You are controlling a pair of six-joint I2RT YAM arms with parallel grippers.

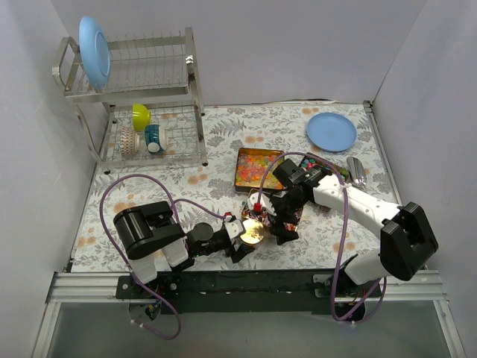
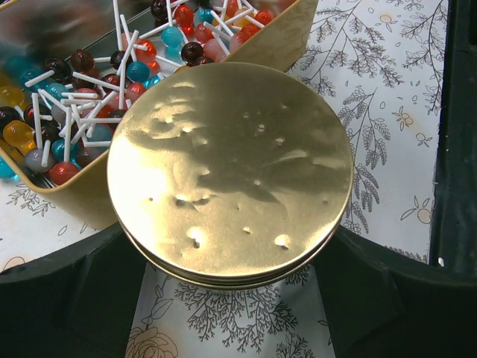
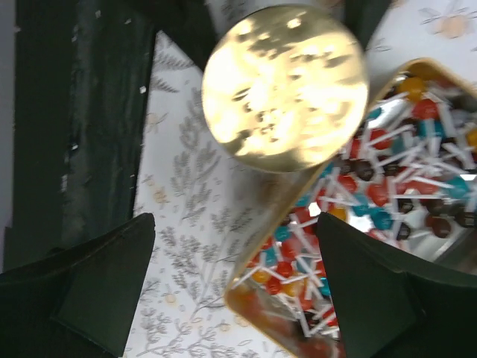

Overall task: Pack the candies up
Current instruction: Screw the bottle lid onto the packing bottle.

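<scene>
Left gripper (image 2: 231, 246): round lid (image 2: 231, 171) between fingers, touching both; lid overlaps near corner of tin (image 2: 287, 33); candies (image 2: 74, 97) in tin, ahead and leftward of lid; table (image 2: 387, 112) beneath. Right gripper (image 3: 235, 224): above same tin, tin edge between fingers, one finger over candies; lid ahead of fingertips.

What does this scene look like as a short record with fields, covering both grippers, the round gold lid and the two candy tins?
left gripper: shut on round gold metal lid
right gripper: open, empty, above edge of shallow gold rectangular tin holding stick lollipops
lid position: partly overlapping that tin's corner
far tin: second gold rectangular tin of loose bright candies
</scene>
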